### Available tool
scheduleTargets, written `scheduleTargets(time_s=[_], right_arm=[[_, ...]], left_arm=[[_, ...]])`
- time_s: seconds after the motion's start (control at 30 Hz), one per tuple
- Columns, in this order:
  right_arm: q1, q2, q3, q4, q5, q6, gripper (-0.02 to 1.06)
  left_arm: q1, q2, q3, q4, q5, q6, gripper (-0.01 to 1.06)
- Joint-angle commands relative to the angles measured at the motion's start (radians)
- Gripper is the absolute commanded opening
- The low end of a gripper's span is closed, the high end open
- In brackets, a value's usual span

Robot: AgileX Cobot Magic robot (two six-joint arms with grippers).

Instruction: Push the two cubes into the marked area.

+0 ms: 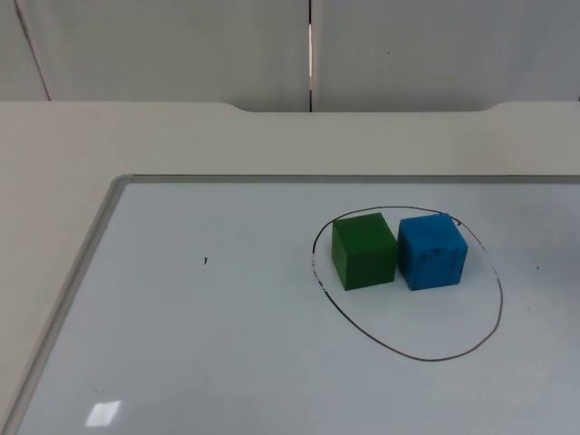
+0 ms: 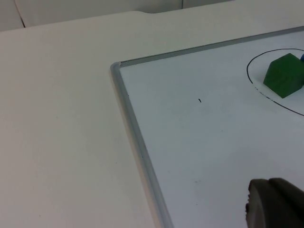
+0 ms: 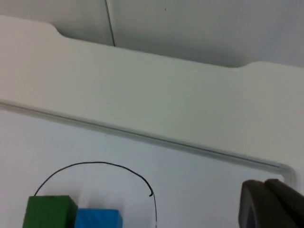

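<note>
grey partition wall (image 1: 163,45) is standing behind the white table (image 1: 181,136). whiteboard (image 1: 227,344) with metal rim is lying flat on the table. black oval outline (image 1: 500,299) is marking the area on the board. green cube (image 1: 363,251) and blue cube (image 1: 432,251) are sitting inside the oval, side by side and just about touching, green to the left. left gripper (image 2: 273,204) is hanging over the board, well apart from the cubes; right gripper (image 3: 270,204) is hanging near the board's corner. open or closed: both closed.
</note>
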Motion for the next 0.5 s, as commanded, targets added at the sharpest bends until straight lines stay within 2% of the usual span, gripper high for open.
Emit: scheduleTargets(time_s=[0.0, 0.27, 0.47], right_arm=[[-0.001, -0.050, -0.004, -0.004, 0.033, -0.005, 0.00], [-0.001, -0.240, -0.004, -0.004, 0.117, -0.005, 0.00], [-0.001, -0.305, 0.014, -0.004, 0.144, -0.005, 0.00]], left_arm=[[0.002, -0.004, 0.004, 0.005, -0.002, 0.000, 0.00], [0.002, -0.004, 0.004, 0.005, -0.002, 0.000, 0.00], [0.002, -0.004, 0.004, 0.005, -0.002, 0.000, 0.00]])
